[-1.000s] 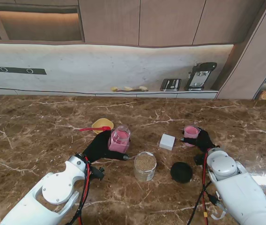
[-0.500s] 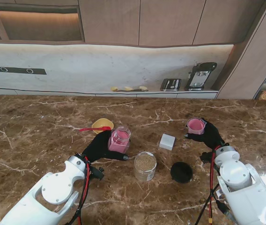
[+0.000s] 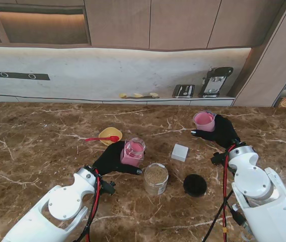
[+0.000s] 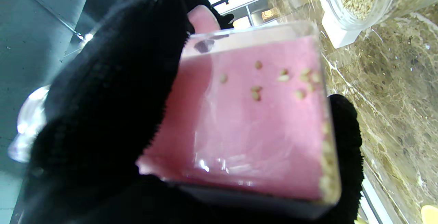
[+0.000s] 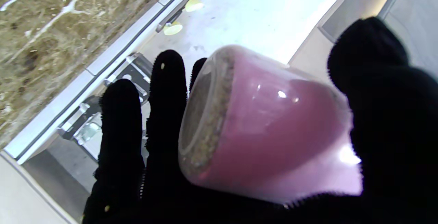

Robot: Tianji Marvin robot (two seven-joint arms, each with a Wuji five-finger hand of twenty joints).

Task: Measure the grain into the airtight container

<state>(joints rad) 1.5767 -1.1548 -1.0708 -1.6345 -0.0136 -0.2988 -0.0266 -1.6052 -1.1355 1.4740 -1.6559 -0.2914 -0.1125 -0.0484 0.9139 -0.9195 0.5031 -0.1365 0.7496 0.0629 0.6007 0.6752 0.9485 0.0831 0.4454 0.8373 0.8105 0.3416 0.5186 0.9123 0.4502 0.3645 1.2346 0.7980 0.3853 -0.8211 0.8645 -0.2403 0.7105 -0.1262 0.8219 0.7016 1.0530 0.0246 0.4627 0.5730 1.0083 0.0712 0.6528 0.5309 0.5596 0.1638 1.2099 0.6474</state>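
My black-gloved left hand is shut on a clear square container with a pink inside, slightly left of the table's middle; in the left wrist view the container shows several grains stuck to its wall. My right hand is shut on a small pink measuring cup, held above the table on the right. The right wrist view shows the cup with grain at its bottom. An open clear jar of grain stands just right of the container.
A black round lid lies right of the grain jar. A white block sits between the jar and my right hand. A yellow bowl with a red spoon is beyond the container. The marble table's far edge meets a counter.
My right hand has lifted the pink cup off the table and carried it farther from me. My left hand has shifted the container slightly to the right, toward the jar.
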